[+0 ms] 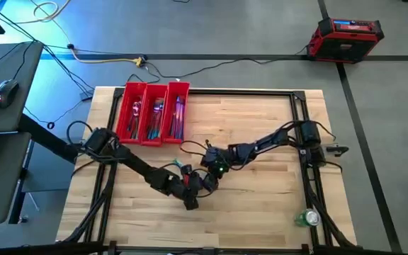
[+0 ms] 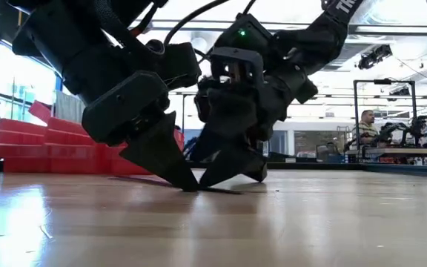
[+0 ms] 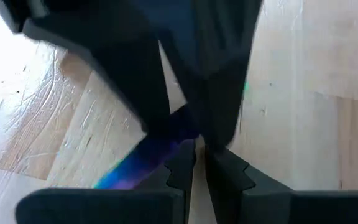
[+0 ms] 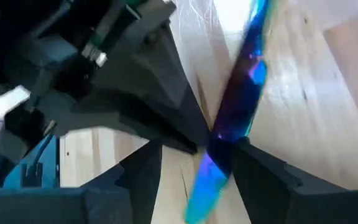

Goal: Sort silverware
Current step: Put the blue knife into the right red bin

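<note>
One slim piece of silverware (image 4: 240, 102), shining blue and purple, lies flat on the wooden table near its middle front. My right gripper (image 4: 197, 149) is open and points down with one finger on each side of the piece. My left gripper (image 3: 201, 167) is shut, and its tips are down on the table beside the piece (image 3: 138, 168). In the low view the left gripper (image 2: 186, 180) is the nearer one and the right gripper (image 2: 232, 176) stands just behind it. More silverware lies in the red three-compartment tray (image 1: 151, 113) at the far left. My left gripper comes down at a slant from the table's left. Its shut fingertips (image 4: 194, 138) meet the long side of the silverware piece (image 3: 169, 140), which lies flat on the table. My right gripper straddles the piece; one finger (image 4: 253, 165) stands right against its edge (image 4: 227, 149), and I cannot tell whether it touches.
A green can (image 1: 307, 218) lies at the table's front right corner. Black frame rails (image 1: 303, 142) run along the table's edges. A person (image 2: 368, 122) sits in the room far behind the table. Bare wood lies to the right of both grippers.
</note>
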{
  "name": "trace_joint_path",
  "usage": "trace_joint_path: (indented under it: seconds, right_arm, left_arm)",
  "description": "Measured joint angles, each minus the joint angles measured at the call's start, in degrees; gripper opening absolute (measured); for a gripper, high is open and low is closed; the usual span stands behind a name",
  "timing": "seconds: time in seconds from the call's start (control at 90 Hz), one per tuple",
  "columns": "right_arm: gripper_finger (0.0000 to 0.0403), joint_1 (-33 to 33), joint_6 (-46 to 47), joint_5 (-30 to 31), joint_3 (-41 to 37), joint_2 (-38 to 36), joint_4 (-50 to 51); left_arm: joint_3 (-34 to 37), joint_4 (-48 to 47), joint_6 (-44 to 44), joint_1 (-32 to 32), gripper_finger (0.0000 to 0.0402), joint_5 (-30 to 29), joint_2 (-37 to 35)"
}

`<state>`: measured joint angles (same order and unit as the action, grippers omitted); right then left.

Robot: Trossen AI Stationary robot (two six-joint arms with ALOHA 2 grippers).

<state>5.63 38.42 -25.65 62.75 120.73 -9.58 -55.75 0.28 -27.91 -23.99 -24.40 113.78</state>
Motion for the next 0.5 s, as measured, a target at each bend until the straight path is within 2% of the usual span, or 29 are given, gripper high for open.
trace_joint_path:
  seconds: [0.5]
  right_arm:
    - [0.0178,-1.3,-2.3,2.0,2.0,-2.1,3.2]
  left_arm:
    - [0.0,0.3,0.6,0.0,0.0023,1.0,0.0]
